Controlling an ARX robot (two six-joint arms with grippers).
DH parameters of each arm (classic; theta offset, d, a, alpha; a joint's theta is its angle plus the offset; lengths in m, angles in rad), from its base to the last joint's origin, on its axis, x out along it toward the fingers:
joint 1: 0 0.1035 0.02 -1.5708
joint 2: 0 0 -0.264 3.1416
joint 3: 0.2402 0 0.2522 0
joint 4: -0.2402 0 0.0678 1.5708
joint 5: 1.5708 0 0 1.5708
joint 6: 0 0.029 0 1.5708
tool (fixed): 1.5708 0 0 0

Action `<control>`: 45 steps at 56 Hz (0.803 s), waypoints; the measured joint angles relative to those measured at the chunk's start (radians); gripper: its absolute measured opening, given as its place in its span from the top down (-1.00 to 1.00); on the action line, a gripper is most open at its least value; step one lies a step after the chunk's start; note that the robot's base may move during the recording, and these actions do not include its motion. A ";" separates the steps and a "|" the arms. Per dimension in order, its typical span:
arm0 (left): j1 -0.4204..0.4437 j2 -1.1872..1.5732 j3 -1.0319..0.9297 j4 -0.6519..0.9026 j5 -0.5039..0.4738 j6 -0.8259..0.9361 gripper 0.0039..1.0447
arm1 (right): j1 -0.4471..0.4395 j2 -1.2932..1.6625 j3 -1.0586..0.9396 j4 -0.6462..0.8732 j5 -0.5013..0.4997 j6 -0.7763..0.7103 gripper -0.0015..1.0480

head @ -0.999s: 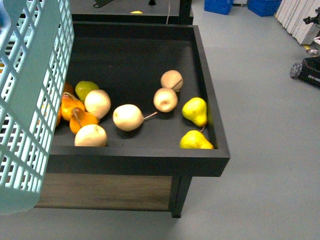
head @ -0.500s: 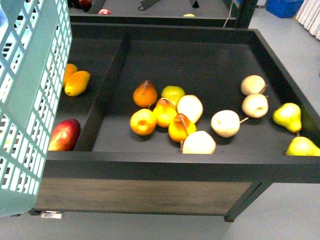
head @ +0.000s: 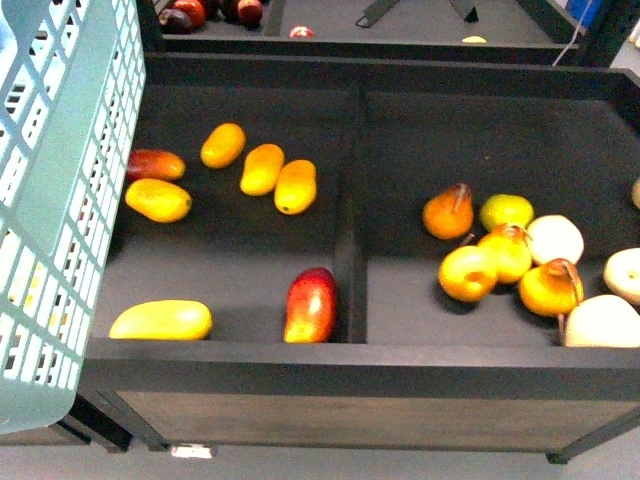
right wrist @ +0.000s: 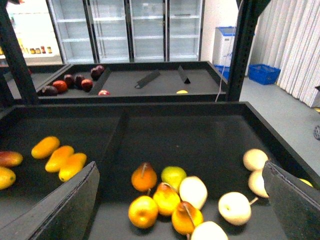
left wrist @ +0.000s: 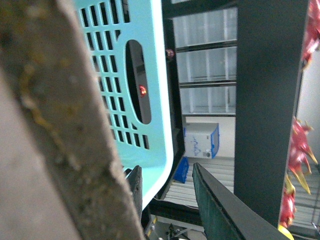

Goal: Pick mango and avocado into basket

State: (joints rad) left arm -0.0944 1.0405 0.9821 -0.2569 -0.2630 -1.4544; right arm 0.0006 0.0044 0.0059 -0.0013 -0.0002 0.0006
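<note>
The light teal basket (head: pixel 60 200) hangs at the left of the front view, beside the crate's left end. My left gripper (left wrist: pixel 165 170) is shut on the basket's wall (left wrist: pixel 130 75). The red-and-orange mango (head: pixel 311 304) lies in the crate's left compartment, against the divider and near the front wall. A second reddish mango (head: pixel 155 164) lies by the basket and shows in the right wrist view (right wrist: pixel 9 158). My right gripper (right wrist: pixel 180 167) is open and empty above the pear compartment. No avocado is in view. Neither arm shows in the front view.
Several yellow mangoes (head: pixel 261 169) lie in the left compartment. Orange, yellow and pale pears (head: pixel 505 255) fill the right one, past the black divider (head: pixel 350 200). The crate's front wall (head: pixel 350 365) is raised. A farther crate holds dark red fruit (head: pixel 190 12). Glass-door fridges (right wrist: pixel 125 30) stand behind.
The front view has swung left: the pears have slid to the right of the picture and the mango compartment has come into view. The basket keeps its place at the left.
</note>
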 joint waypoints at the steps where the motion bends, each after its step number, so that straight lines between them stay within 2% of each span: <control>1: 0.000 0.000 0.000 0.000 0.000 0.000 0.38 | 0.000 0.000 0.000 0.000 -0.001 0.000 -0.85; 45: 0.008 0.002 0.000 -0.001 -0.014 0.006 0.38 | -0.001 0.000 0.000 0.000 -0.007 0.000 -0.85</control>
State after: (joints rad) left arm -0.0868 1.0424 0.9825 -0.2577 -0.2768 -1.4487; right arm -0.0006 0.0044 0.0055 -0.0013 -0.0074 0.0006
